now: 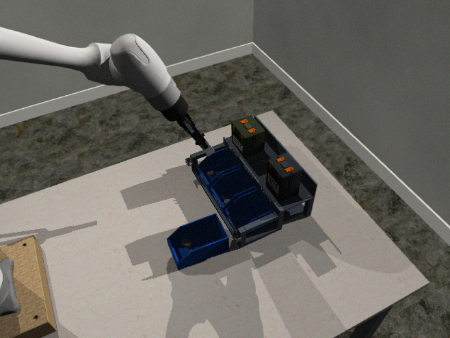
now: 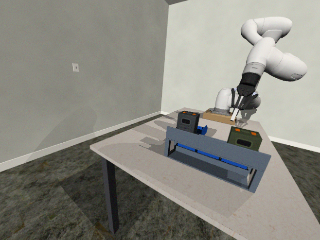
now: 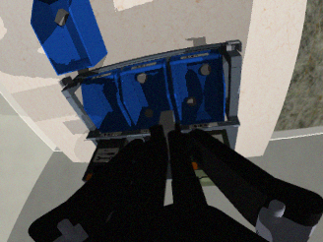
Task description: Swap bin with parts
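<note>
A grey shelf (image 1: 254,189) stands on the table with three blue open bins in its lower row. The bin at the near end (image 1: 251,211) looks empty; it also shows in the wrist view (image 3: 101,100). The middle bin (image 1: 234,185) and the far bin (image 1: 217,165) each hold small parts. A fourth blue bin with a part in it (image 1: 197,243) stands on the table by the shelf's near end, and shows in the wrist view (image 3: 66,26). My gripper (image 1: 206,146) is shut with nothing between its fingers. It hovers over the far end of the shelf, above the far bin.
A green case (image 1: 248,134) and a dark case (image 1: 285,176) with orange clips stand on the shelf's upper board. The arm's wooden base block (image 1: 21,287) sits at the table's left corner. The shelf's back panel (image 2: 217,149) faces the exterior view.
</note>
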You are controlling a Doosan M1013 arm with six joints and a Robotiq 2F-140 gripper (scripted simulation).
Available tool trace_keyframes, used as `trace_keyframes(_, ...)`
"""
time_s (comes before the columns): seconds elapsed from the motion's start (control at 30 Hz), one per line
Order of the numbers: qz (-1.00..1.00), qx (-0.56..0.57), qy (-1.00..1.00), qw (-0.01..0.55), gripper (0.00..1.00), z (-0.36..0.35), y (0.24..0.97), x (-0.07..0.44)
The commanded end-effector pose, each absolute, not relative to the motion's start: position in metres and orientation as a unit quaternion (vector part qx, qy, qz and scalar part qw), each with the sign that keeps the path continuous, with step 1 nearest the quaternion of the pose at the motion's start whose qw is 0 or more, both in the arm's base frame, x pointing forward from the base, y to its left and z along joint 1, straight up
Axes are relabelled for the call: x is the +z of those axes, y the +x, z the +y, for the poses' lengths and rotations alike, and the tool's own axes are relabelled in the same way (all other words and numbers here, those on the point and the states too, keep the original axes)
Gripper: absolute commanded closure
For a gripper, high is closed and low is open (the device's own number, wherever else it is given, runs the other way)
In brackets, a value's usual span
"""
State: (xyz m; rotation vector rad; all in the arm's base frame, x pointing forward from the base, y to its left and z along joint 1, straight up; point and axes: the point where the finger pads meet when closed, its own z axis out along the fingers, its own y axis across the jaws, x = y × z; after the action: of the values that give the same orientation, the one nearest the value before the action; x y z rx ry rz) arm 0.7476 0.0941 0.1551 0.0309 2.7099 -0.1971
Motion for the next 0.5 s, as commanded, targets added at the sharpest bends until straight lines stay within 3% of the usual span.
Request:
trace_keyframes(0.0,0.978,-0.067,0.01,0.199,0.9,0.0941,0.7476,0.1551)
trace_keyframes(0.47,0.996,-0.029,0.004,0.087,0.9,0.0948,0.7474,0.1542)
